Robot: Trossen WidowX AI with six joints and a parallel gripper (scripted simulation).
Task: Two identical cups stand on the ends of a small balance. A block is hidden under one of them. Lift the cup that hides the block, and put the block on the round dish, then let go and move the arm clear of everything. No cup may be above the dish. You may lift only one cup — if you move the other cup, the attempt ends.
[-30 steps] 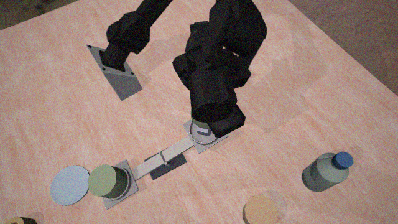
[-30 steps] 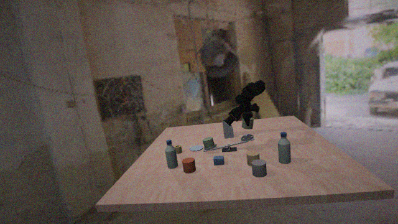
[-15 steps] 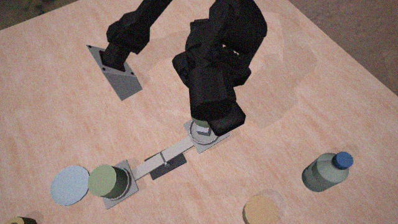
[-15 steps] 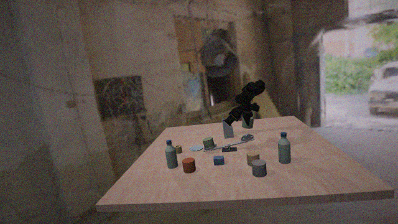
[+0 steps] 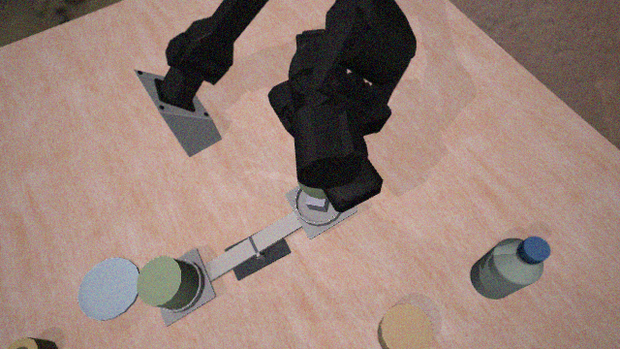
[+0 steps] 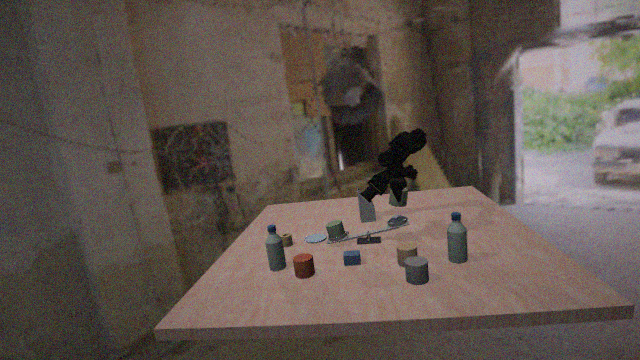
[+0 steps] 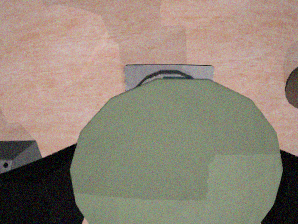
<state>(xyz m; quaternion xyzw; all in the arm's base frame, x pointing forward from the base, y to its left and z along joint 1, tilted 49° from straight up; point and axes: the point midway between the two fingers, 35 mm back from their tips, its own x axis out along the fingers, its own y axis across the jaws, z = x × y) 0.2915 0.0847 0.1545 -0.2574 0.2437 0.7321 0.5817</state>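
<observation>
Tool (image 5: 317,186) (image 6: 398,197) clamped on the lifted cup (image 5: 311,190) (image 6: 395,200) (image 7: 175,145); block (image 5: 317,203) exposed on the balance's raised end: best carry the cup level, clear of dish (image 5: 108,289) (image 6: 316,238) and other cup (image 5: 160,282) (image 6: 335,230), before lowering.

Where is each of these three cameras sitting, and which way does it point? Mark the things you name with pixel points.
Top: high above the table (image 5: 232,184), looking steeply down at the balance (image 5: 271,239); it shows the arm, base plate and part of the gripper, with the fingers hidden.

Exterior: off the side opposite the arm's base, looking across the table (image 6: 240,300) toward the arm; it shows the small, dark arm and its base.

Wrist: carried near the gripper, facing the held cup (image 7: 175,135), with black gripper parts either side.

Top and exterior share the round dish (image 5: 108,288) (image 6: 316,238).
</observation>
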